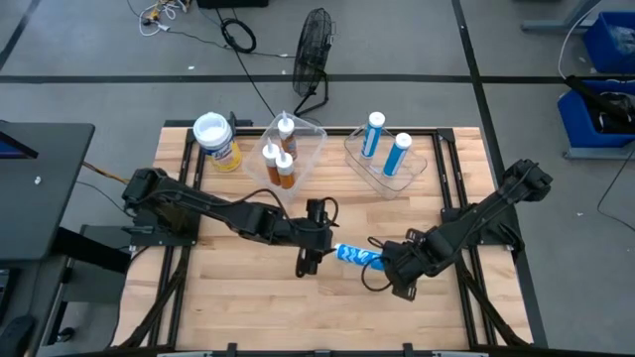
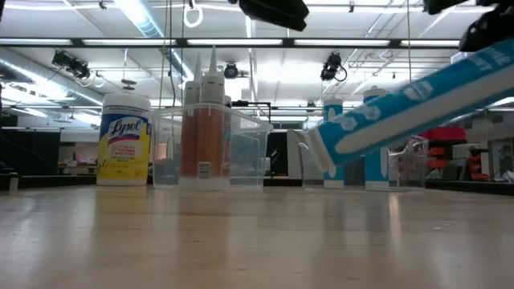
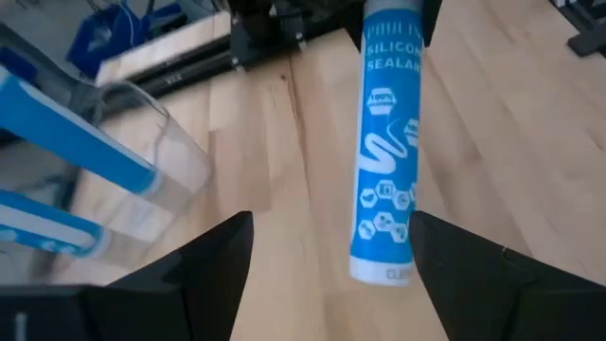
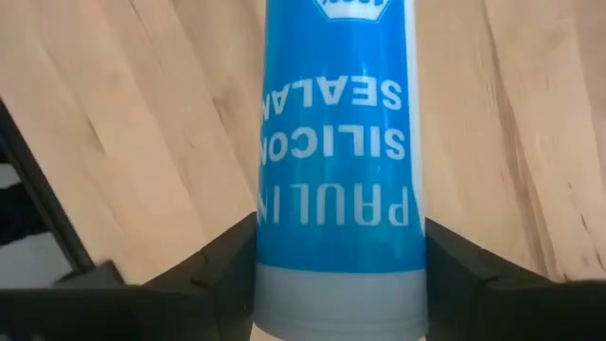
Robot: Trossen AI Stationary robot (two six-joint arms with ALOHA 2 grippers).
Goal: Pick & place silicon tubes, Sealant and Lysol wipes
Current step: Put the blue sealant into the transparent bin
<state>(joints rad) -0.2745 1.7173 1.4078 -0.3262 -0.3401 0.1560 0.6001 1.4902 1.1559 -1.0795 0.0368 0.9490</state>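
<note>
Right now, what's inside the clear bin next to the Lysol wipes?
The clear bin, beside the Lysol wipes, holds three upright orange-brown tubes with white nozzles. The low view shows their bodies through the wall; the bin floor around them is visible from above, and nothing is lying flat there.

Blue sealant tube (image 4: 336,142) between gripper (image 4: 339,275) fingers

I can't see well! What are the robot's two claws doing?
Left gripper: open, empty, near the tube's end.
Right gripper: closed on the blue silicone sealant tube.
</note>
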